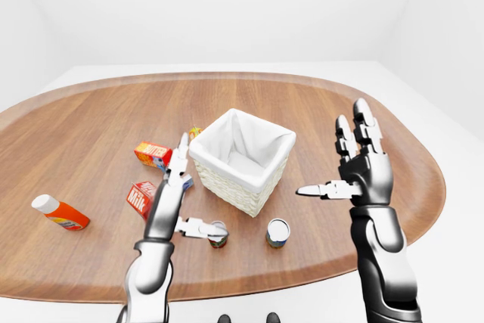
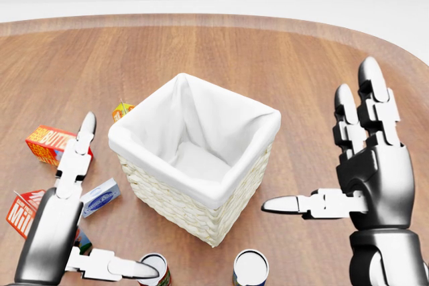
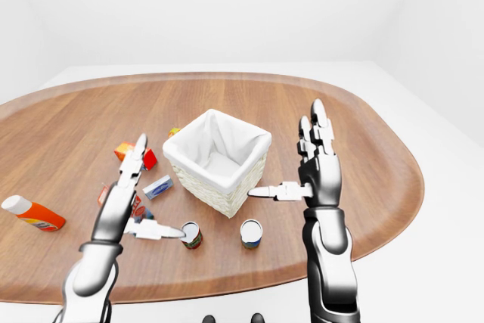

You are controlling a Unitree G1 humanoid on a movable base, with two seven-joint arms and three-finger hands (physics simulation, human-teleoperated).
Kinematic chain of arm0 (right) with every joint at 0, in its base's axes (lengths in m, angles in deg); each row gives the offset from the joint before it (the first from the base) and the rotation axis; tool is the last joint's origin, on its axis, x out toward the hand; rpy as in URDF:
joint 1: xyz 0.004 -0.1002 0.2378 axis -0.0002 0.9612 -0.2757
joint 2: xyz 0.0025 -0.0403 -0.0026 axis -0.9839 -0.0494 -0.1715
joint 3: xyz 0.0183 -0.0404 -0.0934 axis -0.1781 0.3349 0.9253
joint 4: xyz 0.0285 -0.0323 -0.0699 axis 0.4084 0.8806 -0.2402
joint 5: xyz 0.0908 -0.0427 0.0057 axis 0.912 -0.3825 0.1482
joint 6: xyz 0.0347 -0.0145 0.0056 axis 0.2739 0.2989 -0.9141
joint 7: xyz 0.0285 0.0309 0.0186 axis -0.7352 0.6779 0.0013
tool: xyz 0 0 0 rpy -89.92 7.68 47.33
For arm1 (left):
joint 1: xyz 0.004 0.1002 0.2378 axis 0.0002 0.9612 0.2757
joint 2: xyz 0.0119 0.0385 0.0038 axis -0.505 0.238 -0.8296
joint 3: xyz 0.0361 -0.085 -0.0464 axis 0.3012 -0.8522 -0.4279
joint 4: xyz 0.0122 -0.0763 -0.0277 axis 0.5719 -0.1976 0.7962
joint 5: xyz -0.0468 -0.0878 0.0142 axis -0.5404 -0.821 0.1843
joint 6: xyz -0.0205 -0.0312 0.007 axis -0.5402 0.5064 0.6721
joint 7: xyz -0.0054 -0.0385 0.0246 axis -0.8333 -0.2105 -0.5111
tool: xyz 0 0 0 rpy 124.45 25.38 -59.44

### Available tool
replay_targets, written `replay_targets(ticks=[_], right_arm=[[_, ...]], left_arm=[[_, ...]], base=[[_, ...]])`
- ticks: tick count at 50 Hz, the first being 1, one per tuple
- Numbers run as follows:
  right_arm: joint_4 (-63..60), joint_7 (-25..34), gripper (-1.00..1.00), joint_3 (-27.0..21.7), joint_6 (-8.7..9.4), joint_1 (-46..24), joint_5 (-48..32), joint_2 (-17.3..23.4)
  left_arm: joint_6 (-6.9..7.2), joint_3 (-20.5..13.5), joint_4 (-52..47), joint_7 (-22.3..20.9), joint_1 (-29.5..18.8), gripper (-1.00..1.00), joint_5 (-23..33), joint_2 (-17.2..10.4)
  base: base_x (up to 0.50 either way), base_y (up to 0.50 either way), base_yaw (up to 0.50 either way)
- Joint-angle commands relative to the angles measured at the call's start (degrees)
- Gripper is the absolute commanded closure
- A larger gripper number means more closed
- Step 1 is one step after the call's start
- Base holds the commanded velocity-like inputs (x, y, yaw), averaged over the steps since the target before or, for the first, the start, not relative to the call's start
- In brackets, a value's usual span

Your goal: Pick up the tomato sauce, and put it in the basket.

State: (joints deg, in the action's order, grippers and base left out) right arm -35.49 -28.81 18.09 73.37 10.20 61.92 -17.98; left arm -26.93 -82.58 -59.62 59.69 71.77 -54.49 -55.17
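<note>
Beside basket (image 1: 240, 159): tomato sauce can (image 3: 191, 235) seen just below-left of it, upright on table (image 1: 91, 134).
Left hand (image 3: 127, 202): fingers spread apart, thumb tip over can top; contact can't be told.
Right hand (image 1: 361, 168): held open, right of basket, nothing gripped.
Second can (image 1: 277, 232): placed below basket.
Milk carton (image 1: 141, 198), orange bottle (image 1: 60, 213): left of basket.

On the wooden table (image 1: 91, 126) lie a milk carton (image 1: 139, 197), an orange bottle (image 1: 59, 213) and what looks like a small blue box (image 2: 98, 197).
</note>
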Motion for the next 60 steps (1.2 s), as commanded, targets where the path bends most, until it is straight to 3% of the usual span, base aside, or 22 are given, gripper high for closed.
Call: replay_targets(ticks=[1, 60], right_arm=[[0.44, 0.08, -1.0, 0.09, 0.0, 0.14, -0.18, -0.04], [1.79, 0.17, -1.0, 0.15, 0.0, 0.03, -0.41, -0.07]], left_arm=[[0.0, 0.49, -1.33, -1.18, 0.77, -1.0, 1.33, -0.13], [0.0, 1.16, -0.43, -0.71, 4.66, -1.0, 5.67, -0.16]], base=[[0.0, 0.0, 0.0], [0.0, 0.0, 0.0]])
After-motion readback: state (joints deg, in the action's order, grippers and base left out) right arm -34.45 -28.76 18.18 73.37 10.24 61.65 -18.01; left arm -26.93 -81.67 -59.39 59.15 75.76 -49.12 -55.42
